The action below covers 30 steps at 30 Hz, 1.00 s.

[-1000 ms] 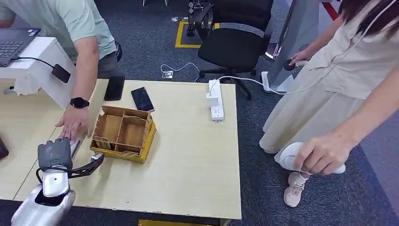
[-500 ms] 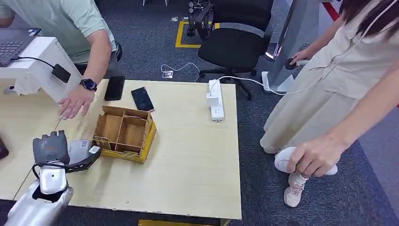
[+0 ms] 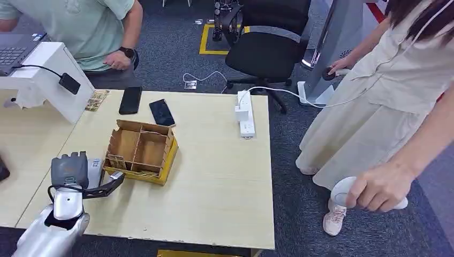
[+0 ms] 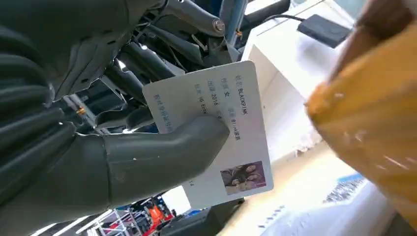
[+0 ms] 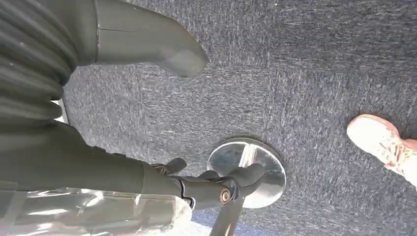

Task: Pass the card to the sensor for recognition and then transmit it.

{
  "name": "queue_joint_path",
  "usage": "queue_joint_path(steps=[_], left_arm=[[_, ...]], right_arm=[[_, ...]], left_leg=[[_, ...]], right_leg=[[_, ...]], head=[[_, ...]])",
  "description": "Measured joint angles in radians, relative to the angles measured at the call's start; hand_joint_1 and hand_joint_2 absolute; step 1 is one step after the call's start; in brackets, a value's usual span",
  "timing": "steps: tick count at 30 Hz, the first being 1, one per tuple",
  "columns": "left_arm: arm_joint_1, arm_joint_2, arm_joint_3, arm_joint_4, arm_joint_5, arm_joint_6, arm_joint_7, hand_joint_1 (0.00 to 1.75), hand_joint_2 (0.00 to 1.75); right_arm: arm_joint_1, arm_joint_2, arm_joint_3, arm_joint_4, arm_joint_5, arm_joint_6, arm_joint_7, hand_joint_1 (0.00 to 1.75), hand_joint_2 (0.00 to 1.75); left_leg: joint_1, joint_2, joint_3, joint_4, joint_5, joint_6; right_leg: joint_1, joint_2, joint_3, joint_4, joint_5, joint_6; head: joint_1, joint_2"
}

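My left hand [image 3: 70, 172] hovers over the table's near left part, just left of the compartmented cardboard box [image 3: 140, 151]. It pinches a white ID card [image 3: 96, 169] between thumb and fingers. The left wrist view shows the card [image 4: 231, 123] up close, printed text and a small photo facing the camera, with the thumb [image 4: 162, 152] pressed on its face. A small black sensor [image 3: 69, 83] on a cable sits against the white stand [image 3: 45, 69] at the far left; it also appears as the sensor [image 4: 327, 29] beyond the card. My right hand [image 5: 49, 123] hangs over the carpet, fingers apart, holding nothing.
Two dark phones [image 3: 130, 100] [image 3: 161, 112] and a white power strip [image 3: 244, 113] lie at the table's far side. One person [image 3: 80, 24] sits behind the stand. Another person [image 3: 375, 107] stands at the right holding a white object [image 3: 369, 194]. An office chair [image 3: 267, 48] is beyond.
The seated person's hand has withdrawn from the table near my left hand back to their body. My left hand, now holding the card, shifted slightly right toward the box.
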<state>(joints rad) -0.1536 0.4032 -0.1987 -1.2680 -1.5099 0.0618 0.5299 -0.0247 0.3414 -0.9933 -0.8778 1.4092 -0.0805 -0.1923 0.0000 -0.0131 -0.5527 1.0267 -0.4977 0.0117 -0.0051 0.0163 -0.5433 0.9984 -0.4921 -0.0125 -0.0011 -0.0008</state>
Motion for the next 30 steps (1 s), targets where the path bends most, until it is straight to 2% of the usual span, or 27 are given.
queue_joint_path(steps=[16, 22, 26, 30], left_arm=[[0.028, 0.0, 0.001, -0.005, 0.0, -0.042, -0.021, 1.75, 1.75], [0.04, -0.004, 0.024, -0.007, 0.0, -0.113, -0.127, 1.75, 1.75], [0.064, -0.01, 0.039, -0.006, 0.0, -0.128, -0.171, 1.75, 1.75], [0.078, -0.04, 0.105, -0.006, 0.0, -0.168, -0.249, 1.75, 1.75]], right_arm=[[0.001, 0.0, -0.011, 0.005, 0.009, 0.0, -0.008, 0.0, 1.75], [-0.001, 0.0, -0.02, 0.01, 0.019, 0.0, -0.013, 0.0, 1.75], [-0.004, -0.002, -0.028, 0.015, 0.019, -0.004, -0.02, 0.0, 1.75], [-0.008, -0.002, -0.029, 0.015, 0.024, -0.004, -0.025, 0.0, 1.75]], left_leg=[[0.0, 0.0, 0.0, 0.0, 0.0, 0.0], [0.0, -0.001, 0.001, 0.0, 0.0, 0.0], [0.0, 0.0, 0.001, 0.0, 0.0, 0.0], [0.0, -0.001, 0.001, 0.0, 0.0, 0.0]], right_leg=[[0.0, 0.0, 0.0, 0.0, 0.0, 0.0], [0.0, 0.0, 0.001, 0.0, 0.0, 0.0], [0.0, 0.0, 0.001, 0.0, 0.0, 0.0], [0.0, -0.001, 0.002, 0.0, 0.0, 0.0]], head=[[0.0, 0.0], [0.0, 0.0], [0.0, 0.0], [0.0, 0.0]])
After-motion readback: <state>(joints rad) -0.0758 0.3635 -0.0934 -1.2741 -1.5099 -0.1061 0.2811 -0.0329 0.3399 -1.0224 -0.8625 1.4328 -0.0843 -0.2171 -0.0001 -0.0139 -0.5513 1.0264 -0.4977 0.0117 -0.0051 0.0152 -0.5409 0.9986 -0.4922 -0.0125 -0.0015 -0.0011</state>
